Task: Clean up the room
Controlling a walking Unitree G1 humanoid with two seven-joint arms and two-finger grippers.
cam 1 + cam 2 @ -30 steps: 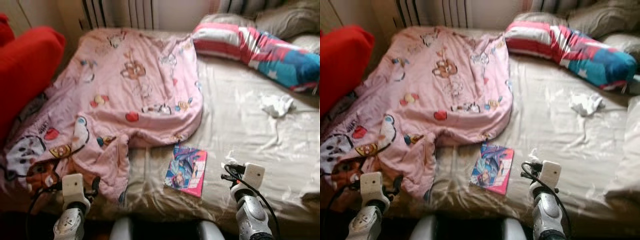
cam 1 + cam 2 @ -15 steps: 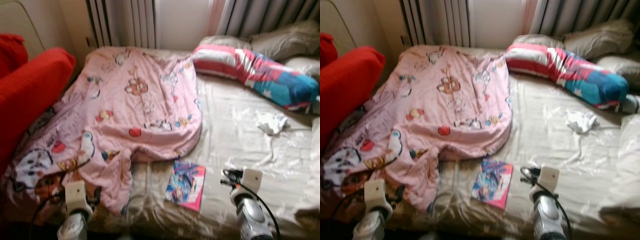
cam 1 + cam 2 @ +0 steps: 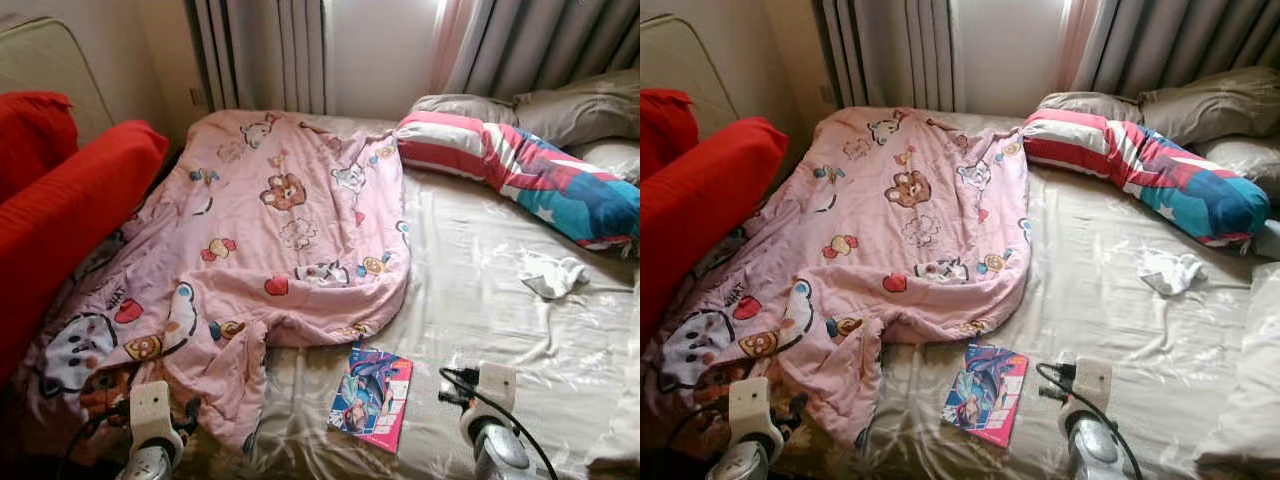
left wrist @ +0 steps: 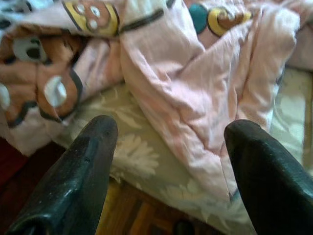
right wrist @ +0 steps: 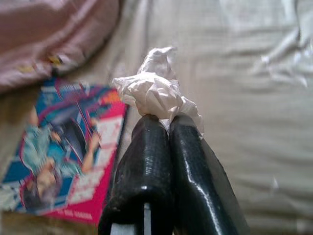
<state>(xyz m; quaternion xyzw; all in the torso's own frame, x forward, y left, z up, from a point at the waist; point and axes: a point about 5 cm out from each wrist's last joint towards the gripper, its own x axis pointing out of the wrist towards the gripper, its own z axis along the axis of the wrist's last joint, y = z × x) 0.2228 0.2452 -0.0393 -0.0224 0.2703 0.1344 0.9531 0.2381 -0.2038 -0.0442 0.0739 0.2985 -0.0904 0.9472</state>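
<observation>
A crumpled white tissue (image 5: 155, 90) is pinched between the pressed-together fingers of the right gripper (image 5: 164, 128), above the bed (image 3: 480, 300) near the magazine (image 3: 372, 397). Only a corner seems caught, so it could slip free. The left gripper (image 4: 168, 142) is open near the pink blanket (image 3: 270, 230).

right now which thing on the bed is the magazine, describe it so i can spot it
Start at the pink cartoon blanket covering the left half of the bed. Just past its lower edge, near the bed's front edge, lies the magazine, flat on the beige sheet. It is the one glossy, flat thing there, with a pink and blue illustrated cover.
</observation>
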